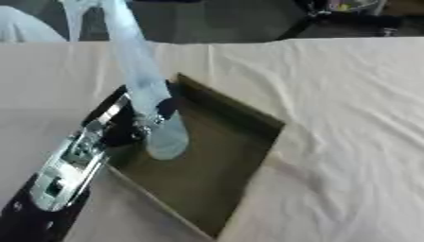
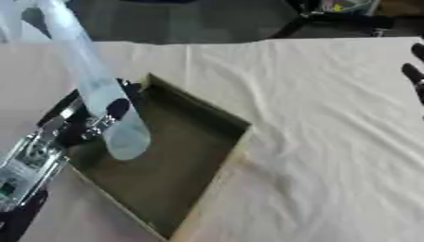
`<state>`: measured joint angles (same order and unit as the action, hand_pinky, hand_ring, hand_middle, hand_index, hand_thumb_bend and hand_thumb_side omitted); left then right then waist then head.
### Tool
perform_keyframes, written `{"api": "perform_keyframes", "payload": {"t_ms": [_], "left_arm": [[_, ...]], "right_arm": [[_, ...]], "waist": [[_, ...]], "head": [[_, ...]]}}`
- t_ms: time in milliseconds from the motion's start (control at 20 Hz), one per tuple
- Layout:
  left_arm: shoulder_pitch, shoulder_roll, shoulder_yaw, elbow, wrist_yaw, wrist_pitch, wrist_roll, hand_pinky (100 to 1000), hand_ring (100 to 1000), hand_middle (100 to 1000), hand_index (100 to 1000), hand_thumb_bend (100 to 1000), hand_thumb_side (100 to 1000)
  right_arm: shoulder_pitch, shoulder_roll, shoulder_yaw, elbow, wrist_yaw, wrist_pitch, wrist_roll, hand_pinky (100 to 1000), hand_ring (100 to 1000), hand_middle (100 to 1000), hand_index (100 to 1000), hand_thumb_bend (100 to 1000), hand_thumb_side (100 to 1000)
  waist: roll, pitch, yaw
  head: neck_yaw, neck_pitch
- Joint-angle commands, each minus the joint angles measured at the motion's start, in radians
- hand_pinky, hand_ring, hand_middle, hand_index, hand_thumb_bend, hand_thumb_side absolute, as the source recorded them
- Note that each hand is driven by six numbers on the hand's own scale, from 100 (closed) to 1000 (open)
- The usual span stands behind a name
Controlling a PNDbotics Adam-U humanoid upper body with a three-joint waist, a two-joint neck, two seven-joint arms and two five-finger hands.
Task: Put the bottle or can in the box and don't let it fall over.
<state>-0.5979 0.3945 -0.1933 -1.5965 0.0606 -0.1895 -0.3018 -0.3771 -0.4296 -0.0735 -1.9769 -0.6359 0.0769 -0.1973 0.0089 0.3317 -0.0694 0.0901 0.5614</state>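
Bottle (image 1: 136, 85), clear and tilted, hangs with its base over the box (image 1: 248, 118). Left hand (image 1: 153, 116) reaches up from lower left, fingers curled round it. Right hand (image 2: 414, 75) shows at the right edge; fingers unclear

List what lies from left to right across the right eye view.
Left hand holding the clear bottle → cardboard box → white cloth → right hand at the right edge.
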Motion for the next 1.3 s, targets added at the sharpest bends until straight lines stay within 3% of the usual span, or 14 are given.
{"api": "perform_keyframes", "payload": {"t_ms": [50,100,200,350,400,650,800,900,1100,1300], "left_arm": [[-0.013,0.008,-0.004,-0.016,-0.018,-0.021,-0.009,1000,928,864,577,100,672],[-0.013,0.010,-0.009,-0.024,-0.031,-0.037,-0.030,1000,1000,1000,718,100,666],[-0.014,0.013,-0.011,-0.037,-0.062,-0.074,-0.084,1000,1000,1000,776,100,635],[-0.014,0.015,-0.002,-0.041,-0.094,-0.114,-0.155,1000,1000,1000,785,100,574],[-0.013,0.015,0.001,-0.039,-0.100,-0.122,-0.171,1000,1000,1000,826,100,550],[-0.002,0.016,0.024,-0.033,-0.131,-0.138,-0.210,1000,1000,1000,861,100,608],[0.002,0.011,0.033,-0.035,-0.155,-0.133,-0.221,1000,1000,1000,886,107,730],[-0.003,0.010,0.035,-0.038,-0.177,-0.125,-0.232,1000,1000,1000,886,182,788],[0.001,0.041,0.044,-0.051,-0.210,-0.112,-0.234,1000,1000,1000,877,100,773],[0.037,0.069,0.060,-0.069,-0.199,-0.090,-0.244,1000,1000,1000,877,100,696]], "right_arm": [[-0.007,-0.032,-0.011,-0.023,-0.006,-0.001,-0.003,1000,1000,889,1000,100,530],[-0.006,-0.032,-0.011,-0.023,-0.006,-0.001,-0.003,1000,1000,889,1000,100,530],[-0.005,-0.033,-0.012,-0.023,-0.006,-0.001,-0.004,1000,1000,889,1000,100,531],[-0.001,-0.036,-0.011,-0.023,-0.007,0.001,-0.005,1000,1000,889,1000,100,530],[0.000,-0.038,-0.011,-0.023,-0.007,0.000,-0.005,1000,1000,889,1000,100,529],[0.016,-0.044,-0.011,-0.023,-0.005,-0.002,-0.005,1000,1000,890,1000,100,528],[0.023,-0.047,-0.008,-0.023,-0.006,-0.002,0.000,1000,1000,890,1000,100,528],[0.031,-0.051,-0.010,-0.023,-0.004,-0.006,0.000,1000,1000,890,1000,100,527],[0.051,-0.059,-0.010,-0.023,0.006,0.005,-0.002,1000,1000,892,1000,100,531],[0.055,-0.061,-0.026,-0.023,-0.001,0.003,-0.022,1000,1000,890,1000,100,533]], "waist": [[-0.002,-0.030,0.000],[-0.001,-0.031,-0.001],[0.000,-0.034,0.000],[0.003,-0.040,0.003],[0.004,-0.043,0.004],[0.007,-0.056,0.009],[0.009,-0.062,0.010],[0.014,-0.064,0.007],[0.021,-0.076,0.002],[0.022,-0.085,0.002]], "head": [[0.011,-0.020],[0.017,-0.031],[0.022,-0.042],[0.027,-0.031],[0.027,-0.029],[0.026,-0.012],[0.017,-0.005],[0.008,-0.003],[-0.022,0.018],[-0.052,0.037]]}}
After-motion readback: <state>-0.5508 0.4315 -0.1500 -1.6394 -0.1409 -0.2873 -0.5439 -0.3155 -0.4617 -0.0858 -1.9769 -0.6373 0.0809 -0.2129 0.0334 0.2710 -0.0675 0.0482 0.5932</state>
